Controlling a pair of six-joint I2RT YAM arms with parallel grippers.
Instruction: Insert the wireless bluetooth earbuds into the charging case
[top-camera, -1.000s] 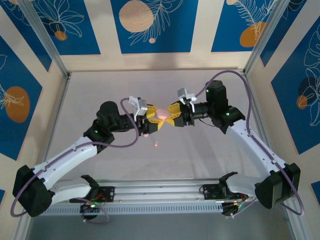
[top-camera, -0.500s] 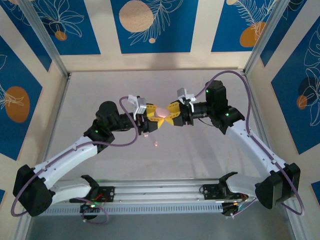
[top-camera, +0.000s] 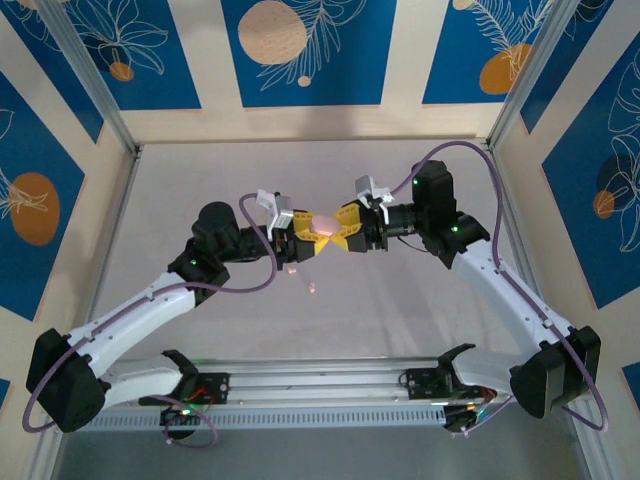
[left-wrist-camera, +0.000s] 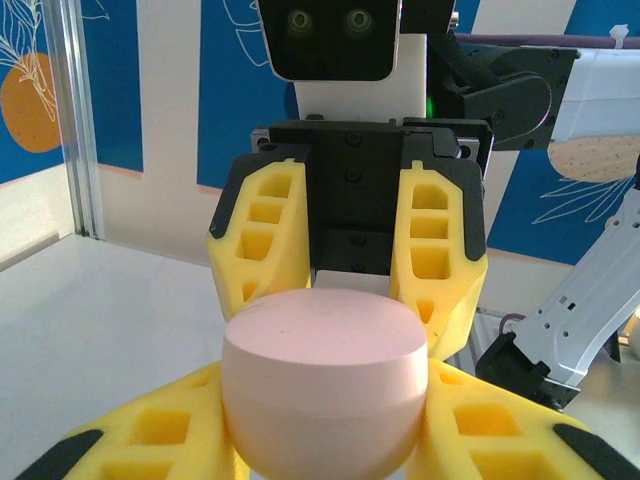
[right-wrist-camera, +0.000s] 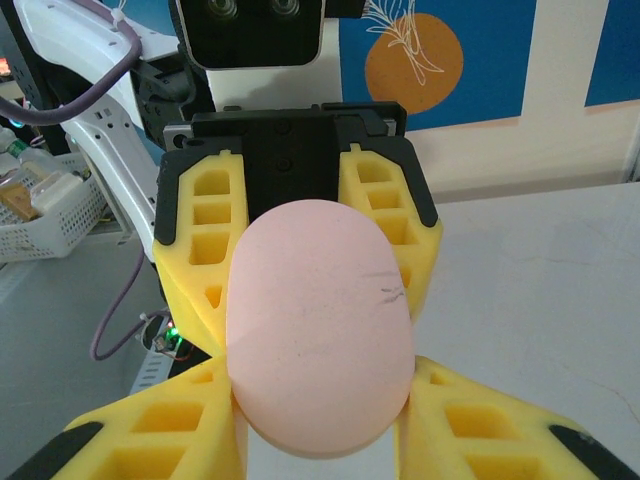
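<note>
The left pincer (top-camera: 303, 244) and right pincer (top-camera: 342, 231) both clasp the pink charging case (top-camera: 323, 227) at frame centre. A tiny pink earbud (top-camera: 313, 288) lies on the table (top-camera: 400, 310) just below. Uneven pulling could slip the case free.

White arms (top-camera: 140, 305) with black joints (top-camera: 215, 222), lilac cables (top-camera: 458, 144) and yellow, cut-out gripper fingers (left-wrist-camera: 262, 240).
</note>
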